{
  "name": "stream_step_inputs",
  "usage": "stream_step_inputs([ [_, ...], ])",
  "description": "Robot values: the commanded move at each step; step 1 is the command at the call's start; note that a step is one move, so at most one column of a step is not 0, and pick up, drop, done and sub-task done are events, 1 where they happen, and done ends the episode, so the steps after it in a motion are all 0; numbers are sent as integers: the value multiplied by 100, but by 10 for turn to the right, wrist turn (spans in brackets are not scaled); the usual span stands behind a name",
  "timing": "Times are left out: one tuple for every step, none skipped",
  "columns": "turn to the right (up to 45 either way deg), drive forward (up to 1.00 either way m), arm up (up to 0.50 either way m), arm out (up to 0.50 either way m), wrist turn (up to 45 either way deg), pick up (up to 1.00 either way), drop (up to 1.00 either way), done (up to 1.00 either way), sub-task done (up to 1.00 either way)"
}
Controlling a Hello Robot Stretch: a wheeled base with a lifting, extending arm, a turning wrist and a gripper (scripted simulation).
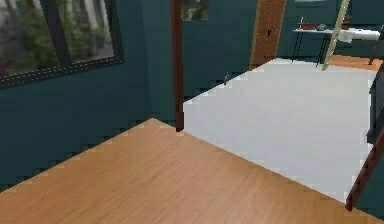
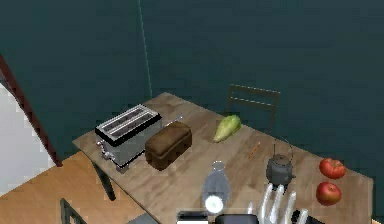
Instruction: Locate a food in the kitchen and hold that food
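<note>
A wooden table (image 2: 190,108) stands against a dark teal wall in the arm side view. On it lie a brown loaf of bread (image 2: 168,143), a green pear-shaped fruit (image 2: 228,128) and two round red fruits (image 2: 333,168) (image 2: 328,192) at the right end. At the bottom edge I see the white fingers of the gripper, and left of them a dark shape. The gripper is cut off by the picture's edge, so I cannot tell whether it holds anything.
A silver toaster (image 2: 128,132), a dark kettle (image 2: 280,168) and a grey bottle (image 2: 216,185) share the table. A chair (image 2: 253,100) stands behind it. The forward view has wood floor, pale floor (image 1: 290,110), a red-brown door post (image 1: 178,60), a window (image 1: 55,35) and a far white table (image 1: 330,35).
</note>
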Motion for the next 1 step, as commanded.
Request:
stream_step_inputs([
  [0,0,0,38,0,0,0,0,0],
])
